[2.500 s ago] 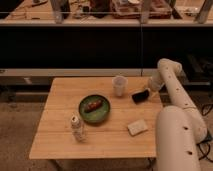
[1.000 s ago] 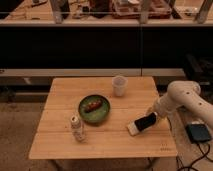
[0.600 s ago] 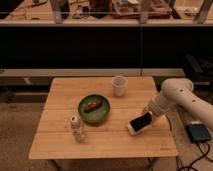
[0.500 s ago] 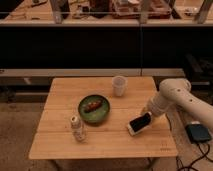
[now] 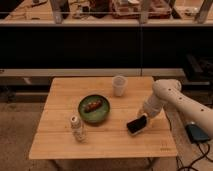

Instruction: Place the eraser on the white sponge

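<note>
The eraser (image 5: 137, 124), a flat black block, lies tilted on top of the white sponge (image 5: 130, 132) on the right part of the wooden table (image 5: 100, 145). Only a thin pale edge of the sponge shows under the eraser's lower left side. My gripper (image 5: 146, 114) is at the eraser's upper right end, at the tip of the white arm that reaches in from the right. I cannot tell whether it still touches the eraser.
A green bowl (image 5: 93, 108) with food sits mid-table. A translucent white cup (image 5: 119, 85) stands at the back. A small bottle (image 5: 76, 128) stands at the front left. A dark box with a cable (image 5: 196, 133) lies on the floor to the right.
The arm carried the eraser from beside the cup down onto the sponge. In the last second the eraser has stayed on the sponge and the gripper has shifted slightly down and left.
</note>
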You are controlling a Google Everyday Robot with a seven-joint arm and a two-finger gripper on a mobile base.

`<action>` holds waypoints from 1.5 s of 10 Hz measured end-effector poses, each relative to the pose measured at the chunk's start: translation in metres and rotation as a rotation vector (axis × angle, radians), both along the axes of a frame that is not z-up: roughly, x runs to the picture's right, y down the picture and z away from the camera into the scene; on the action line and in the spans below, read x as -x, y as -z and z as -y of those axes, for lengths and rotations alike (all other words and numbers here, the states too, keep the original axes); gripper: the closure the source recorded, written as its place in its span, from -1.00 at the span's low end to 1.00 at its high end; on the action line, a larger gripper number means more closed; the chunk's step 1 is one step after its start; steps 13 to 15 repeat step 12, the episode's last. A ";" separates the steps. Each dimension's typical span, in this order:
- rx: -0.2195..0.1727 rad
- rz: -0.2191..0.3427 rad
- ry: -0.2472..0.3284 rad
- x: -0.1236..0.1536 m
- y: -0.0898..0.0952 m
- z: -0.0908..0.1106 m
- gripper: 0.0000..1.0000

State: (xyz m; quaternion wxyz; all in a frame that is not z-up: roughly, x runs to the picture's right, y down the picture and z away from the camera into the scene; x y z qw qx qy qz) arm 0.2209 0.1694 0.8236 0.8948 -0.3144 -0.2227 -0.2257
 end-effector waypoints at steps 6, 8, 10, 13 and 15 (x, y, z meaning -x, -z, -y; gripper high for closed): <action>0.040 0.010 -0.019 0.000 -0.004 -0.004 -0.60; 0.053 0.034 -0.019 0.002 0.001 -0.003 -0.60; 0.049 0.044 -0.002 -0.002 0.007 0.003 -0.60; 0.043 0.025 0.003 -0.020 0.009 0.012 -0.60; 0.043 0.025 0.003 -0.020 0.009 0.012 -0.60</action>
